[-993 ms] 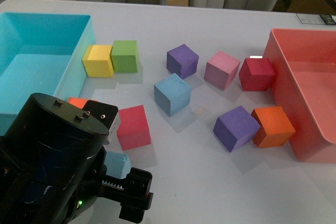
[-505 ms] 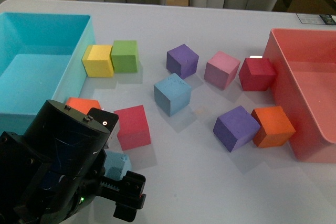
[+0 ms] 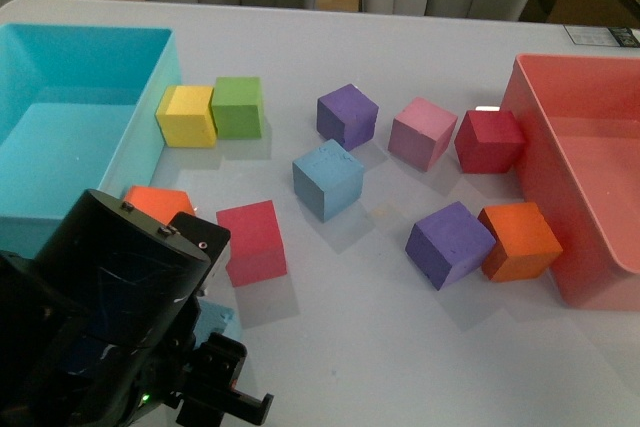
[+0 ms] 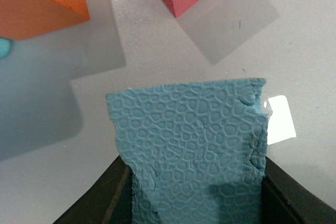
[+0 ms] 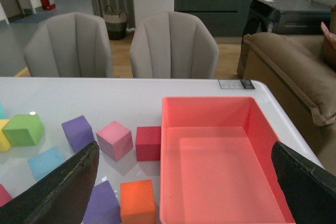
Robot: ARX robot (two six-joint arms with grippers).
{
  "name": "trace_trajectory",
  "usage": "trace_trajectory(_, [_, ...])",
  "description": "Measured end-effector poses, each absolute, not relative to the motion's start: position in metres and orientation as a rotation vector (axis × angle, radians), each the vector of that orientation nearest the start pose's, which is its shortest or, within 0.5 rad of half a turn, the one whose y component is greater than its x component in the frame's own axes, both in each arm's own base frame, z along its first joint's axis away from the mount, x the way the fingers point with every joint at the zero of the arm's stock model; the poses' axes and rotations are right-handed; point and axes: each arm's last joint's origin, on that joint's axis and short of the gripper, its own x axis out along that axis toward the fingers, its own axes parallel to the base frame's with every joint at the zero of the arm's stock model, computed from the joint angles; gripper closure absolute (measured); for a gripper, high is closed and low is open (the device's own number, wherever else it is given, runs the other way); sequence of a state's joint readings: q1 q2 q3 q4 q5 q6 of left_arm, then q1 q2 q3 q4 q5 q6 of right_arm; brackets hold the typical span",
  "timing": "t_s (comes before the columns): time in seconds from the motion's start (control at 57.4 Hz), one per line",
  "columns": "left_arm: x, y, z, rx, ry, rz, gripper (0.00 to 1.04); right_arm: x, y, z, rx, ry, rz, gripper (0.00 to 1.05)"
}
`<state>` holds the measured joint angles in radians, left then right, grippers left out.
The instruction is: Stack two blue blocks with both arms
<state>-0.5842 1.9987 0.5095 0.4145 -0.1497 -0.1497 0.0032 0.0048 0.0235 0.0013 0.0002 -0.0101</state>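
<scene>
One blue block (image 4: 191,150) fills the left wrist view, with the left gripper (image 4: 195,205) shut on it, a black finger on each side. In the front view only a corner of that block (image 3: 216,324) shows beside the black left arm (image 3: 110,317), near the table's front edge. The other blue block (image 3: 327,179) sits on the table's middle, apart from its neighbours; the right wrist view has it (image 5: 46,162) at the left. The right gripper (image 5: 184,192) stands open and empty on the near side of the salmon bin, and does not show in the front view.
A turquoise bin (image 3: 150,137) stands at the left and a salmon bin (image 3: 530,137) at the right. A red cube (image 3: 252,242) and an orange cube (image 3: 155,202) lie just beyond the held block. Yellow, green, purple, pink, dark red and orange cubes are scattered further back.
In the front view the left arm and its gripper have shifted a little to the left, and hide more of the held blue block. The loose cubes have not moved.
</scene>
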Motion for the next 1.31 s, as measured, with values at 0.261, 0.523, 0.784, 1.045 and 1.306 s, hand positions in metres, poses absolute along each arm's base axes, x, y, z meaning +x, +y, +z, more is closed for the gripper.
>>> trace_trajectory(0.261, [0.232, -0.136, 0.076, 0.291, 0.895, -0.363, 0.63, 0.097, 0.0, 0.171, -0.01, -0.02, 0.003, 0.09])
trace_trajectory(0.523, [0.274, -0.159, 0.109, 0.321, 0.797, -0.416, 0.64, 0.097, 0.0, 0.171, -0.01, -0.02, 0.003, 0.09])
trace_trajectory(0.784, [0.321, -0.199, 0.105, 0.356, 0.824, -0.493, 0.65, 0.097, 0.0, 0.171, -0.01, -0.02, 0.003, 0.09])
trace_trajectory(1.045, [0.356, -0.224, 0.097, 0.375, 0.829, -0.515, 0.65, 0.097, 0.0, 0.171, -0.01, -0.02, 0.003, 0.09])
trace_trajectory(1.306, [0.377, -0.238, 0.08, 0.409, 0.856, -0.516, 0.65, 0.097, 0.0, 0.171, -0.01, -0.02, 0.003, 0.09])
